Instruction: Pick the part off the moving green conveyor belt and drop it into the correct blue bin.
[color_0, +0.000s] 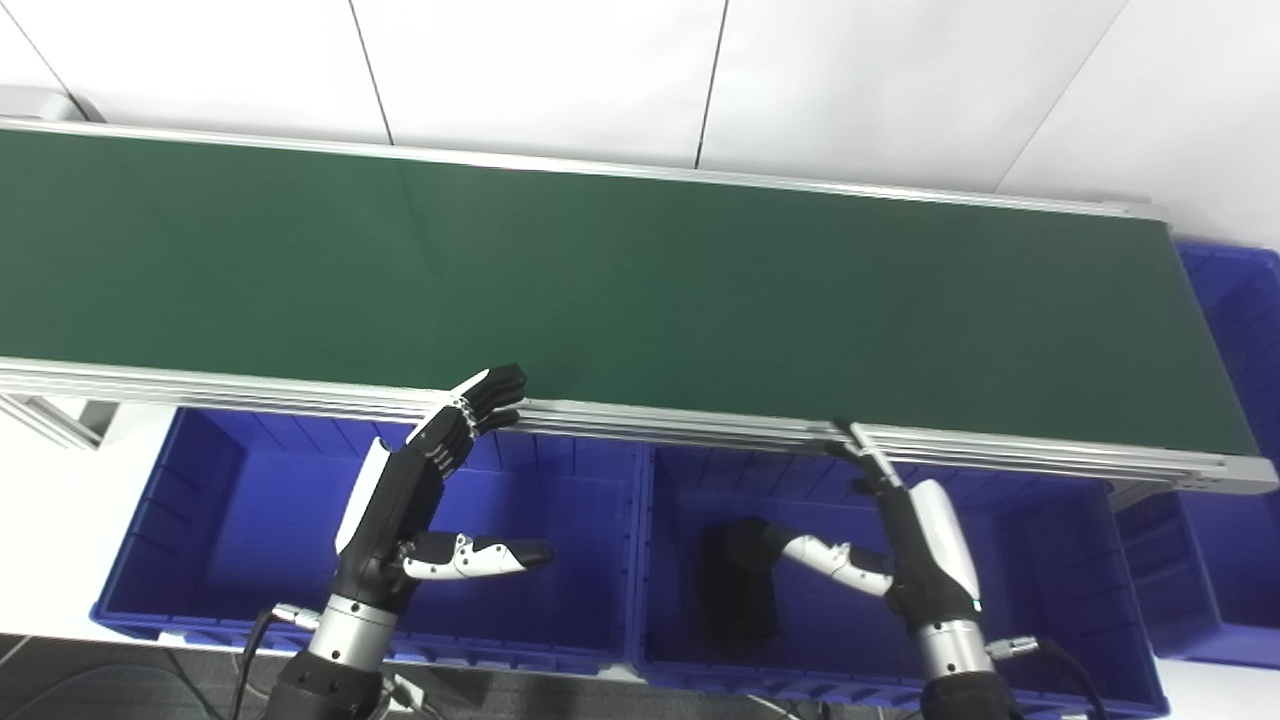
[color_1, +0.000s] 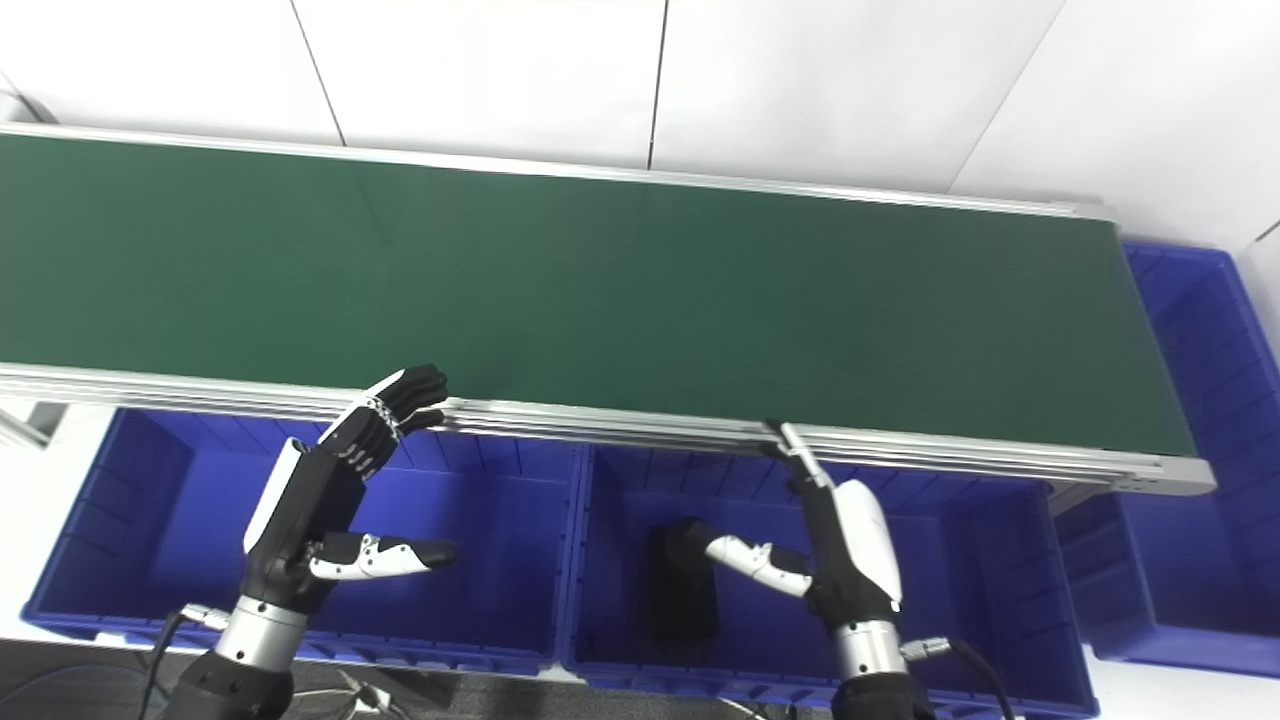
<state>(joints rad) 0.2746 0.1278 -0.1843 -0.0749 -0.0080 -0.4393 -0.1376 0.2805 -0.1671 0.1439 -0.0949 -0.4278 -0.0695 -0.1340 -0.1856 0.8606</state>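
Note:
The green conveyor belt (color_0: 640, 280) runs across the view and carries no part. A black block-shaped part (color_0: 738, 590) lies on the floor of the middle blue bin (color_0: 1040, 560). My right hand (color_0: 915, 540) hovers over that bin, open, its fingers pointing up at the belt's front rail and its thumb reaching left above the black part. My left hand (color_0: 420, 490) hangs open over the left blue bin (color_0: 200, 520), holding nothing, with its fingertips at the rail.
A third blue bin (color_0: 1240, 320) stands past the belt's right end. The aluminium front rail (color_0: 660, 420) overhangs the back of the two near bins. A white wall lies behind the belt.

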